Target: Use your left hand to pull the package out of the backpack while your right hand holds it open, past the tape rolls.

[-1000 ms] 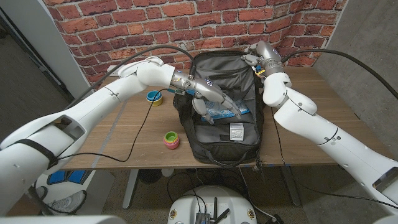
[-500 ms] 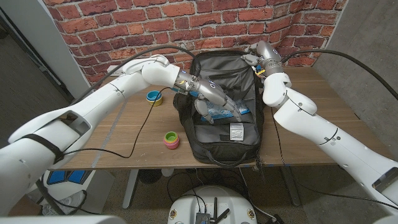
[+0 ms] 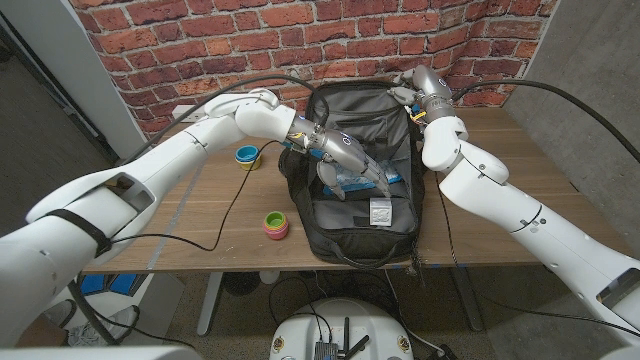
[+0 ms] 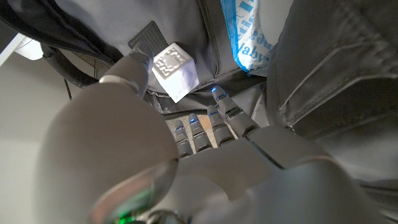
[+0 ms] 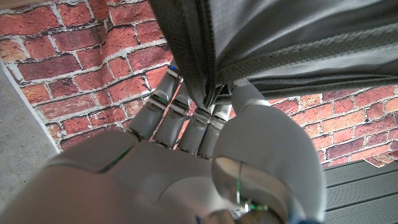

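Inside the backpack (image 3: 365,165), the left hand (image 3: 350,160) reaches the package (image 3: 355,182); it is still open, not yet grasping. Right hand (image 3: 405,98) pinches the flap (image 5: 261,43). Next: secure package, withdraw.

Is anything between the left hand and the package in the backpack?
Nothing visible. The left hand already reaches into the open backpack, fingers at the blue-and-white package. The right hand grips the flap, and both tape rolls sit outside on the table.
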{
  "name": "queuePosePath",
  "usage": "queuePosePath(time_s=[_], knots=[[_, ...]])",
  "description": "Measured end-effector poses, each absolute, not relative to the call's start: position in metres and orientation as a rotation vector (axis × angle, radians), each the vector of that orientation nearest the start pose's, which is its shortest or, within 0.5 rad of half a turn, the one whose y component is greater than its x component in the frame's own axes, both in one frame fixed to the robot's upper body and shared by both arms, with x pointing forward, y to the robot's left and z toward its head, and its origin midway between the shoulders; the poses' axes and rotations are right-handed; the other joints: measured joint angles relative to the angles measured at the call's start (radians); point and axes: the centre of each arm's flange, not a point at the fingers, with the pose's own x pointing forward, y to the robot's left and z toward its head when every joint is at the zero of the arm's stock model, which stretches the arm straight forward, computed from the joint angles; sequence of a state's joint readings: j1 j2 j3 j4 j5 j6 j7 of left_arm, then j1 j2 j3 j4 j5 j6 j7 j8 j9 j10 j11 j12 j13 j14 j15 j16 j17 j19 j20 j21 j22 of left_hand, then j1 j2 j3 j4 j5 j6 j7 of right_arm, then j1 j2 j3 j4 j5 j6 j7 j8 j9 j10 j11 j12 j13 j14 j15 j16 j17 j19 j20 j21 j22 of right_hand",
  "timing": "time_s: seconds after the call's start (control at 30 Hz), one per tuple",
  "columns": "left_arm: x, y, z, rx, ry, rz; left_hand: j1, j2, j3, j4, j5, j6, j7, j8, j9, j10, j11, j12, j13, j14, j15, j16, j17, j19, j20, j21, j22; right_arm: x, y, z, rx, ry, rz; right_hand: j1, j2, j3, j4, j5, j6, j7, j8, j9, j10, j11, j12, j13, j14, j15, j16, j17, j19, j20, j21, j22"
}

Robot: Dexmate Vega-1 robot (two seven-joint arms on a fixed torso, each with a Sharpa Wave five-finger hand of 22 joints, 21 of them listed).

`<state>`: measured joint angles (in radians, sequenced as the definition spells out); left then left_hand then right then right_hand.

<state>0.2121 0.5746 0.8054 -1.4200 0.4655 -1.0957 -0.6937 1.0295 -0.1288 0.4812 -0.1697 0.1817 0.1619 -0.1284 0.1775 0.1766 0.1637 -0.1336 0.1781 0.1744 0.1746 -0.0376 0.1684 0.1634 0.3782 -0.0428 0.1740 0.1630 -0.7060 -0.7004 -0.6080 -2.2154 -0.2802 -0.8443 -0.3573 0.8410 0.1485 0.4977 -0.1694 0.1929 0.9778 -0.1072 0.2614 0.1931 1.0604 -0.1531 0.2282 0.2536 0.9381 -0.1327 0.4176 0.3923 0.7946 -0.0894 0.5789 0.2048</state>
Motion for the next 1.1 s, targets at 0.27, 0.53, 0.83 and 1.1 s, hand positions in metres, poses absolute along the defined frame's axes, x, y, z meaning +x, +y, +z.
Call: queuePosePath(time_s=[0.27,0.53,0.83,1.1], knots=[[0.513,0.055,0.082,-2.684,1.770,1.538,0.004,0.004,-0.007,-0.001,0.000,-0.005,0.005,0.000,0.000,-0.001,0.001,-0.001,0.000,0.000,0.000,0.000,0.000,-0.001,0.001,0.000,0.000,0.502,-0.184,0.128,-0.909,-0.698,-0.392,0.000,0.000,0.001,0.001,0.000,0.002,-0.002,0.000,0.000,0.000,0.000,0.000,0.000,0.006,-0.005,0.000,0.000,0.000,0.000,0.000,0.000],[0.515,0.048,0.077,-2.658,1.783,1.503,0.004,0.004,-0.019,0.000,-0.005,-0.002,0.002,0.012,0.000,0.006,-0.006,0.004,0.000,0.000,0.000,0.000,0.000,-0.001,0.001,0.004,0.000,0.503,-0.185,0.127,-0.904,-0.698,-0.393,0.000,0.000,0.002,0.002,-0.001,0.005,-0.005,-0.007,0.000,0.000,0.000,0.000,0.000,0.006,-0.005,0.000,0.000,0.000,0.000,0.006,0.000],[0.518,0.042,0.074,-2.623,1.827,1.462,0.009,-0.001,-0.043,0.004,-0.005,0.039,-0.009,0.028,0.000,0.043,-0.021,0.014,0.000,0.042,-0.001,0.009,0.000,0.030,0.000,0.012,0.000,0.503,-0.186,0.126,-0.900,-0.695,-0.394,0.000,0.000,0.002,0.002,-0.001,0.005,-0.005,-0.007,0.000,0.000,0.000,0.000,0.000,0.006,-0.005,-0.004,0.000,-0.007,0.004,0.008,0.000],[0.521,0.038,0.072,-2.597,1.860,1.458,0.003,-0.007,-0.064,0.003,-0.005,0.067,-0.012,0.035,0.000,0.078,-0.031,0.018,0.000,0.077,-0.002,0.013,0.000,0.058,-0.004,0.012,0.000,0.503,-0.187,0.125,-0.896,-0.693,-0.394,0.004,-0.004,0.002,0.002,-0.001,0.005,-0.006,-0.007,0.000,0.000,0.000,0.000,0.003,0.006,-0.005,-0.004,0.005,-0.009,0.002,0.012,0.000]])
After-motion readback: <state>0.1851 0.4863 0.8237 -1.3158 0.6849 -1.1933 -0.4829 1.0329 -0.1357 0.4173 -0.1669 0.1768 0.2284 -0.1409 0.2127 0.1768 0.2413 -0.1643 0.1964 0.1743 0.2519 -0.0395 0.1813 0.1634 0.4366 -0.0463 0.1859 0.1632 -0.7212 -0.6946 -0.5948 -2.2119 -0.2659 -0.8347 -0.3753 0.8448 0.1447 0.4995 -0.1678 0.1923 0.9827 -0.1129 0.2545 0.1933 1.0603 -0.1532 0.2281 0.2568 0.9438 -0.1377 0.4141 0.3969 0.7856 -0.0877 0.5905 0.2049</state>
